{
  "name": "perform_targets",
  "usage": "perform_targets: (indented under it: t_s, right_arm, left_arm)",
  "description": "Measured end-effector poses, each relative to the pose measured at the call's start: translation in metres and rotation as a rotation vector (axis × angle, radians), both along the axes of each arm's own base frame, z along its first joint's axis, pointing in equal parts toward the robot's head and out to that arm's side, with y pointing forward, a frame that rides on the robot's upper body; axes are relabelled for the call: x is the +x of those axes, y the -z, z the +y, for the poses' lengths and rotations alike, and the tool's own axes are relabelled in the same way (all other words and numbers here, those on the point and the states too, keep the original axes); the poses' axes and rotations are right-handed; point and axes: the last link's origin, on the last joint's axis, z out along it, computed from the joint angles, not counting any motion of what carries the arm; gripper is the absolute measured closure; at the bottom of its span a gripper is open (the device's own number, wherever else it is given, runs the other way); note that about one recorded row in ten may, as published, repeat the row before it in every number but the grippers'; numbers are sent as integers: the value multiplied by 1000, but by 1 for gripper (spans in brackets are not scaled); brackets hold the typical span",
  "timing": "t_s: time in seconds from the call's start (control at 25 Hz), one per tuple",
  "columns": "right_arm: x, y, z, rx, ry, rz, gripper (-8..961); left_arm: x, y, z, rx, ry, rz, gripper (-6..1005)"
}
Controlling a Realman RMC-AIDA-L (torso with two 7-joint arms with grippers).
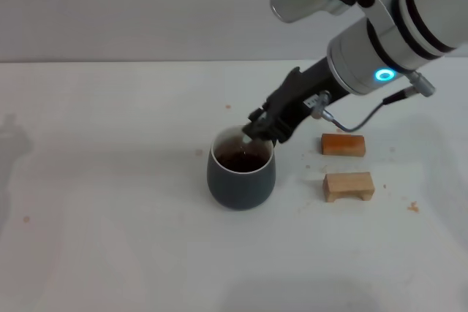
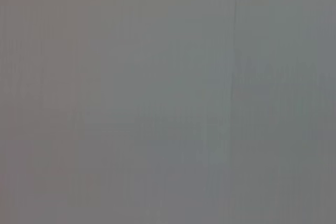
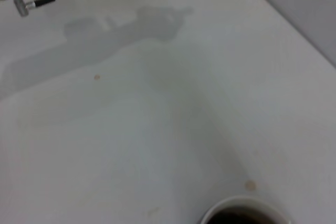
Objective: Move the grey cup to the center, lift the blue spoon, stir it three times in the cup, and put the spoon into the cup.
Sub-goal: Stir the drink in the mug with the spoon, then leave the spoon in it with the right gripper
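Grey cup (image 1: 242,177): upright on the white table (image 1: 110,239), near its middle, brown liquid inside; its white rim also shows in the right wrist view (image 3: 241,212).
Wooden blocks: one (image 1: 349,186) just to the right of the cup, a second orange-brown one (image 1: 343,145) behind it, both apart from the cup.
Right gripper (image 1: 257,131): over the cup's far rim, tips pointing down; whether its fingers are open or closed cannot be told.
Blue spoon: cannot be made out.
Left gripper: out of sight; its wrist camera shows only a blank grey surface.
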Motion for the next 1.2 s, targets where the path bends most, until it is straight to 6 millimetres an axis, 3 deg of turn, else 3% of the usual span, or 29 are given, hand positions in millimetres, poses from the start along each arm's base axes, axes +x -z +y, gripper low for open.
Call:
perform_targets:
  t_s: [0.32,0.6,0.84,1.2]
  right_arm:
    - [6,0,17,83,-1,-34,733]
    - [16,2,10,38,24,-76,731]
    - [5,5,-1,-30,13,-22,729]
    - [11,7,9,68,-38,38,727]
  left_arm:
    - [0,2,0,-3,-2,-2,1001]
    - [0,2,-1,-3,-3,-3,1001]
    - [1,1,-1,3,4,-2,1001]
    - [1,1,-3,8,8,-1,1001]
